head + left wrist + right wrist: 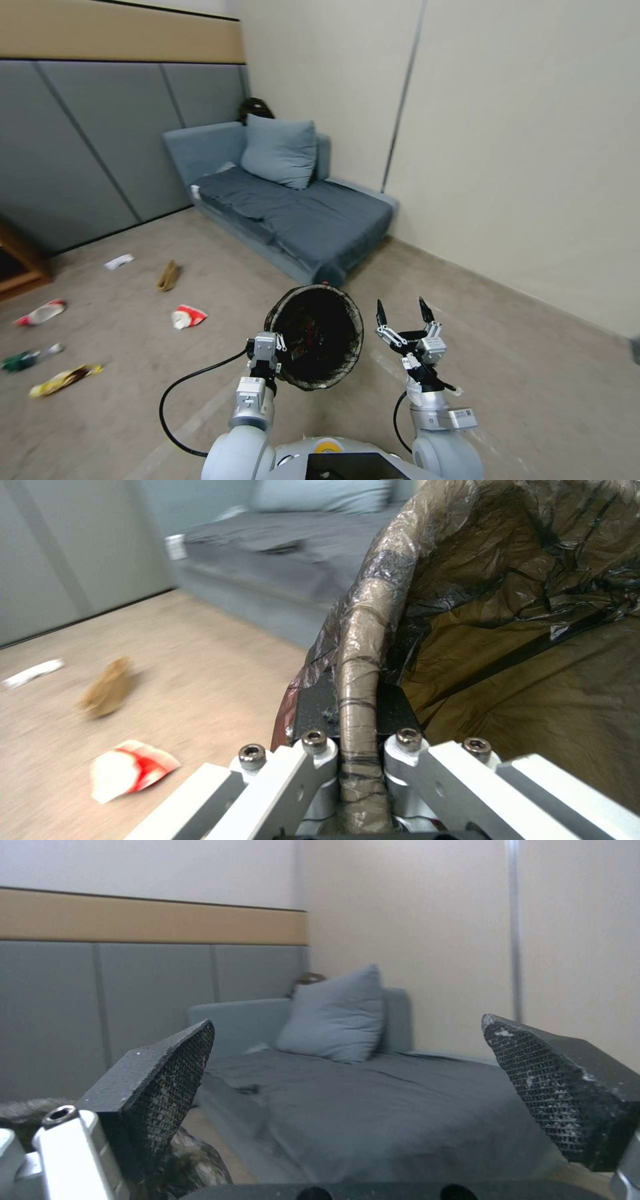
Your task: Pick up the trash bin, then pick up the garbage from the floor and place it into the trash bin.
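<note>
Nearest: left pincer clamped on the rim of the trash bin, one finger inside the black liner and one outside, as seen close up in the left wrist view. Bin held off the floor in front of the torso, tilted with its mouth toward the head camera; something reddish dimly visible inside, not identifiable. Just beside it on the right, right pincer raised, fingers spread wide and holding nothing.

Farther out on the floor, left of the bin: red-and-white wrapper closest, then brown paper piece and white tissue beyond it. Toward the left edge of the floor: another red-and-white wrapper, small bottle, yellow wrapper. All well apart from both pincers. Farthest: grey sofa in the corner.

Judged step: bin pickup done, litter collection in hand. Next move likely calls for turning and driving left toward the nearest wrapper, bending the torso, lowering the free right pincer onto it, all while keeping the bin mouth upward and within reach.
</note>
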